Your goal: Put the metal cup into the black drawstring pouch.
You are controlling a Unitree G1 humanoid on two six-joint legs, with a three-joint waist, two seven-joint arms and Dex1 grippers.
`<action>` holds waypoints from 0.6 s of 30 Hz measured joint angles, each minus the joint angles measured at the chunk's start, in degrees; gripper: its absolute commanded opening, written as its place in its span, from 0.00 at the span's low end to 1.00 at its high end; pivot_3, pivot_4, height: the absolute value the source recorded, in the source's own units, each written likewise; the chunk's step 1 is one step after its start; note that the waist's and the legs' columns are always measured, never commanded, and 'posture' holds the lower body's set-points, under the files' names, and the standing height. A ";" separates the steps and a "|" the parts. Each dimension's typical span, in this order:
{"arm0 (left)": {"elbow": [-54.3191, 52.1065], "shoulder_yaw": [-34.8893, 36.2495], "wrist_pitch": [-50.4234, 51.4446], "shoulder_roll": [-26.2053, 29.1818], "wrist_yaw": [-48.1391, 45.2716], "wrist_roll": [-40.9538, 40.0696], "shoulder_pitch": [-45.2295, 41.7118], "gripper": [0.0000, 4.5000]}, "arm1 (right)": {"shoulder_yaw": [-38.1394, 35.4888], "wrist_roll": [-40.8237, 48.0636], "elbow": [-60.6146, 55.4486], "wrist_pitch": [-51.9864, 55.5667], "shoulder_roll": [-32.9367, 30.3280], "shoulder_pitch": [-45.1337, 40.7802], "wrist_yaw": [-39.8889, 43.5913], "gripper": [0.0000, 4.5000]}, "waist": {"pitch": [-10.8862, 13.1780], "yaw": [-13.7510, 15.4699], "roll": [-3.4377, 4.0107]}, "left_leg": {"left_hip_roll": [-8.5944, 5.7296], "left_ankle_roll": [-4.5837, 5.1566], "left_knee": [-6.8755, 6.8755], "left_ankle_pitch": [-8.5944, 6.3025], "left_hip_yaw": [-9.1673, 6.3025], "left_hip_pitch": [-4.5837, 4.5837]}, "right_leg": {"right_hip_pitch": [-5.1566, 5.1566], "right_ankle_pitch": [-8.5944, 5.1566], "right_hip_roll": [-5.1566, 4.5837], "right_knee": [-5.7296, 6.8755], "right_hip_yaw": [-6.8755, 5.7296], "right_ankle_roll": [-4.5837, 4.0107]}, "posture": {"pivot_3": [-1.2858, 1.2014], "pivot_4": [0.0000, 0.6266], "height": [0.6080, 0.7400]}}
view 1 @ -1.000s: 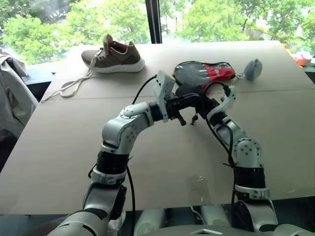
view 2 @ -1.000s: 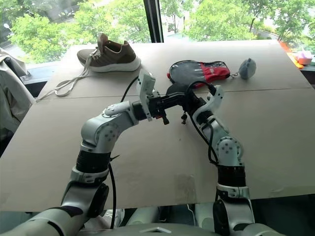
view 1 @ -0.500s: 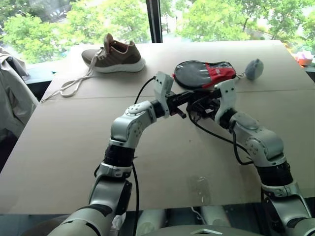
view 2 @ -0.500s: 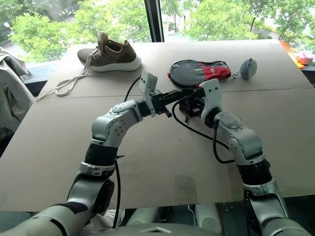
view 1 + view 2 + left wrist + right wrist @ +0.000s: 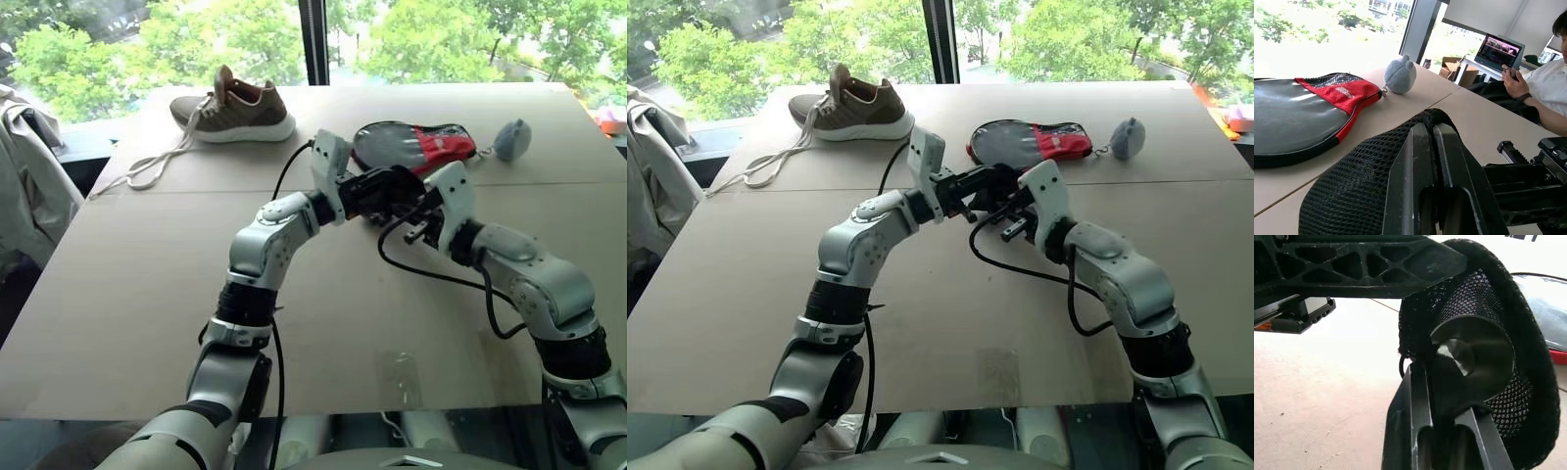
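cup (image 5: 1471,352) – inside pouch (image 5: 1488,333), open end facing right gripper | pouch – held up over table (image 5: 118,284) middle, between both arms | left gripper (image 5: 1427,147) – pinching pouch rim | right gripper (image 5: 1442,396) – closed at pouch mouth, nearest cup

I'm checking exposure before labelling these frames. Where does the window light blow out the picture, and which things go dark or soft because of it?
Left wrist view: the window behind the grey-black-and-red paddle-shaped case is overexposed; the close black mesh drawstring pouch reads dark. Right wrist view: table washed pale pink, shiny metal cup shaded inside the pouch, near fingers soft. Head views: even daylight, bright trees outside.
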 measured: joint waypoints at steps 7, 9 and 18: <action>1.61 2.11 1.84 -2.33 1.31 -2.18 -1.97 0.00 | -8.39 12.23 -9.87 5.71 -1.34 6.23 4.17 0.00 | 0.00 0.25 0.00 | 0.00 0.02 0.25 -0.01 -0.10 -0.31 | -0.13 0.01 0.00 -0.01 -0.14 0.01 | 0.52 0.24 1.00; 2.60 3.46 3.27 -2.82 2.16 -3.34 -3.17 0.00 | -8.54 14.14 -11.78 7.47 -2.17 8.61 4.42 0.00 | 0.00 0.34 -0.01 | 0.00 0.03 0.34 -0.02 -0.13 -0.33 | -0.12 0.01 0.00 0.01 -0.18 0.02 | 0.52 0.24 1.00; 5.16 7.24 9.86 -4.74 5.26 -7.32 -7.87 0.00 | -8.93 17.46 -13.04 9.10 -0.33 12.30 1.51 0.49 | 0.00 0.39 -0.02 | -0.01 0.03 0.49 -0.02 -0.14 -0.36 | -0.09 0.10 0.00 0.05 -0.20 0.16 | 0.52 0.24 1.00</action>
